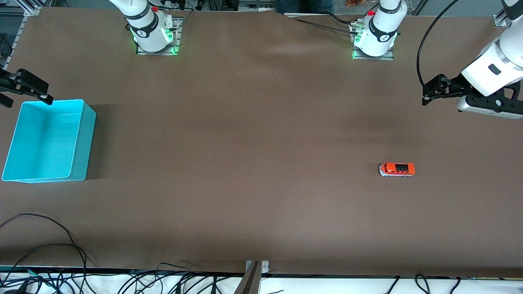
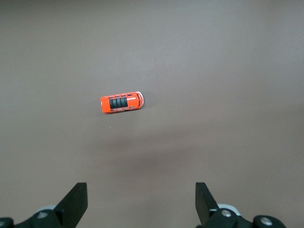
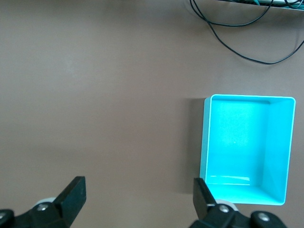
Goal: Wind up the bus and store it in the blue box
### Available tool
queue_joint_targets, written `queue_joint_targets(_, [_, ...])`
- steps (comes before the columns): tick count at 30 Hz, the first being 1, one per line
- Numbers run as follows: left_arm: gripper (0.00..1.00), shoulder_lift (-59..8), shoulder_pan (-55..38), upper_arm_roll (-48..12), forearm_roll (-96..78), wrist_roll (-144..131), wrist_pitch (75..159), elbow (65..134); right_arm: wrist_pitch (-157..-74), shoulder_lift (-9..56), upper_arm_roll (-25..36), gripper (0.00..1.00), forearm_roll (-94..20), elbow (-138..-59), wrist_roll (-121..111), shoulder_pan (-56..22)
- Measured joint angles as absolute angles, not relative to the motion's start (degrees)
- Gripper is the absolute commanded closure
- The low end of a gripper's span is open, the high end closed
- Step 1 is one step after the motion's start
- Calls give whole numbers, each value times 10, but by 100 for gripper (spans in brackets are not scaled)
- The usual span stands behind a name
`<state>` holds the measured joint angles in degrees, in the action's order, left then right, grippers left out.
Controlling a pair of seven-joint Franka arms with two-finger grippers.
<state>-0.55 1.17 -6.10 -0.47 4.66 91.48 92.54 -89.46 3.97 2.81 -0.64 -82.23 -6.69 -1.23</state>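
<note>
The small orange-red bus [image 1: 397, 169] stands on its wheels on the brown table toward the left arm's end; it also shows in the left wrist view [image 2: 121, 103]. My left gripper [image 1: 445, 96] hangs open over the table farther from the front camera than the bus, its fingers wide apart with nothing between them [image 2: 141, 199]. The blue box [image 1: 88, 143] sits empty at the right arm's end. My right gripper [image 1: 27, 98] hovers open by the box's farther rim. In the right wrist view the box [image 3: 204, 137] lies beside the open right gripper [image 3: 139, 194].
Black cables [image 1: 49, 245] loop over the table's front corner near the box and show in the right wrist view [image 3: 237, 42]. A metal bracket [image 1: 254, 273] sits at the middle of the front edge. Both arm bases [image 1: 153, 36] [image 1: 374, 38] stand along the back edge.
</note>
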Motion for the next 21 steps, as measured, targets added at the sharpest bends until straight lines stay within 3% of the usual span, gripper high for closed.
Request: queue_joint_targets(21, [0, -49, 14, -58, 23, 320, 917, 925, -895, 41, 28, 0, -6, -822, -67, -12])
